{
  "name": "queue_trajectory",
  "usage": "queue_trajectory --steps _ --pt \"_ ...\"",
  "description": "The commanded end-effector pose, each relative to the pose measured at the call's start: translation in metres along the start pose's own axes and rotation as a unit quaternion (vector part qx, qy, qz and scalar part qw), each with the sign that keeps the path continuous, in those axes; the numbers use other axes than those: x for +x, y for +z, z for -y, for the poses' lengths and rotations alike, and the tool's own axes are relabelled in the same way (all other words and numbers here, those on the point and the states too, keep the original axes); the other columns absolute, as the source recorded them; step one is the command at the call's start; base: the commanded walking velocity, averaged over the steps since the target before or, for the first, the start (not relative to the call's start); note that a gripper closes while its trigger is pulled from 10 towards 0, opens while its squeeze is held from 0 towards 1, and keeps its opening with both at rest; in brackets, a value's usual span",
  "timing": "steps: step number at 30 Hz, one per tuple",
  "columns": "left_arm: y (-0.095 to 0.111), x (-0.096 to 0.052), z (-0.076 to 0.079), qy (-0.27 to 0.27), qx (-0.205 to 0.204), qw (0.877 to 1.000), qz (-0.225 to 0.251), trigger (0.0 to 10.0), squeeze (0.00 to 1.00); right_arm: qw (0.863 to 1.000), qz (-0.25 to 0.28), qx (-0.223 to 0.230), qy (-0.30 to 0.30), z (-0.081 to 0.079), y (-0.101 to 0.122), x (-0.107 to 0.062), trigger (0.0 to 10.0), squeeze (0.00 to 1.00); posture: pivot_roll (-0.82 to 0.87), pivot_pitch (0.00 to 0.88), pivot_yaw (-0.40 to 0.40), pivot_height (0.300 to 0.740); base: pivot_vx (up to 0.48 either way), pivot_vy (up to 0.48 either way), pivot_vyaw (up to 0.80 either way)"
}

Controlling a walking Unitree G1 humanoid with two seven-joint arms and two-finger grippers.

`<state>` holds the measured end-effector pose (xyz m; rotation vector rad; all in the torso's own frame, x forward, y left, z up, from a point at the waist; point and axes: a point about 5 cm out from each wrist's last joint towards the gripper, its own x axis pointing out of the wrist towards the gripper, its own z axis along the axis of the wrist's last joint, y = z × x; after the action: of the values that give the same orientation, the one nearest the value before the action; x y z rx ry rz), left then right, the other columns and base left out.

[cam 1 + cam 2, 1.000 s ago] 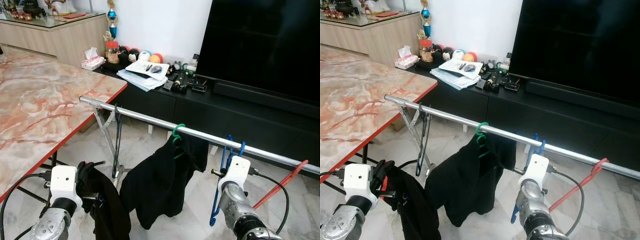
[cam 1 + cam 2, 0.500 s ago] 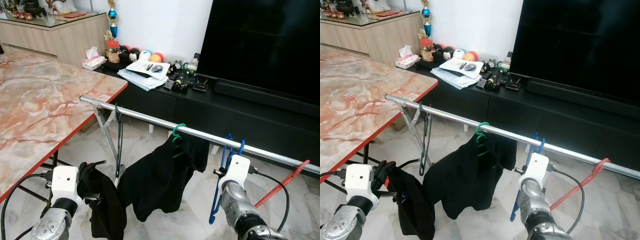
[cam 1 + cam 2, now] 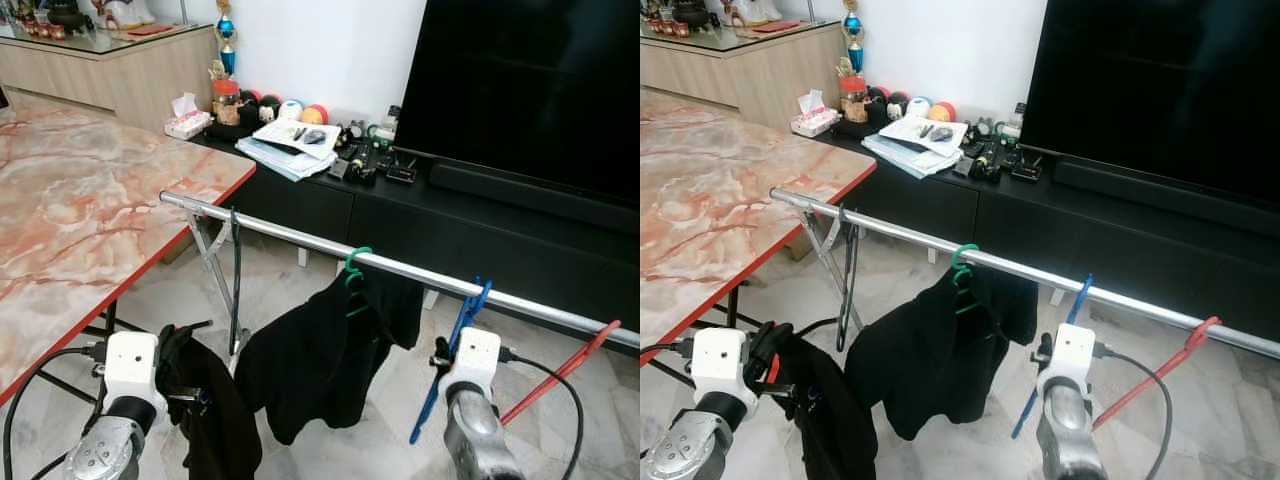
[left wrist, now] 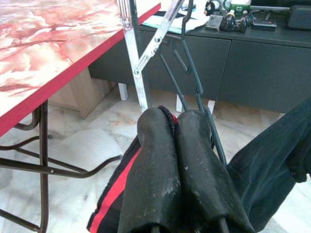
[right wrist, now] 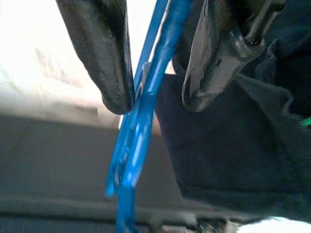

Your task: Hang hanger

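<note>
Left eye view shows a big black television [image 3: 530, 90] filling the wall from twelve to two o'clock, above a low black cabinet [image 3: 420, 215] strewn with papers [image 3: 290, 145] and small clutter. At nine o'clock stands the marble table [image 3: 90, 220] with its red edge. Across the middle, running from nine towards four o'clock, a metal rail [image 3: 300, 238] spans the room on a folding frame. A black garment [image 3: 320, 360] hangs from it on a green hanger [image 3: 355, 270] near the centre. At seven o'clock the left hand [image 4: 177, 170] is closed tight, its two black fingers pressed together on a dark garment with red trim [image 4: 114, 194] that droops below it. At five o'clock the right hand [image 5: 153, 77] sits just under the rail with its fingers [image 5: 104, 53] a little apart, either side of the blue hanger [image 3: 455, 340]; one finger looks to touch the hanger, but whether they truly grip it I cannot tell. That blue hanger tilts steeply, its top end up at the rail. Farther along, at three o'clock, a red hanger [image 3: 570, 365] hooks over the rail and slants downward. A dark empty hanger [image 3: 235, 280] hangs near the rail's frame end.
</note>
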<state>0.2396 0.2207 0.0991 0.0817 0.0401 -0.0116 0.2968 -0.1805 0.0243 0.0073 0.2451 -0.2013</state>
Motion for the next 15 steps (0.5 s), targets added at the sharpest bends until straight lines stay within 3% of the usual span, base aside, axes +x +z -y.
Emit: queue_trajectory --steps 1,9,15 --pt "0.009 0.001 0.002 -0.005 0.006 1.0 0.021 10.0 0.0 1.0 0.024 -0.012 0.014 -0.002 0.003 -0.004 10.0 0.0 0.21 0.008 -0.05 0.74 0.0 0.0 0.0" --pt "0.009 0.003 0.004 -0.006 0.005 1.0 0.024 10.0 0.0 0.997 0.026 -0.05 0.05 0.004 -0.019 -0.041 10.0 0.0 0.2 0.0 -0.057 0.74 0.0 0.0 0.0" --pt "0.01 0.004 0.001 0.005 0.005 0.999 0.032 10.0 0.0 0.99 -0.028 -0.078 0.11 0.0 -0.042 -0.058 10.0 0.0 0.19 0.0 -0.06 0.74 0.0 0.0 0.0"
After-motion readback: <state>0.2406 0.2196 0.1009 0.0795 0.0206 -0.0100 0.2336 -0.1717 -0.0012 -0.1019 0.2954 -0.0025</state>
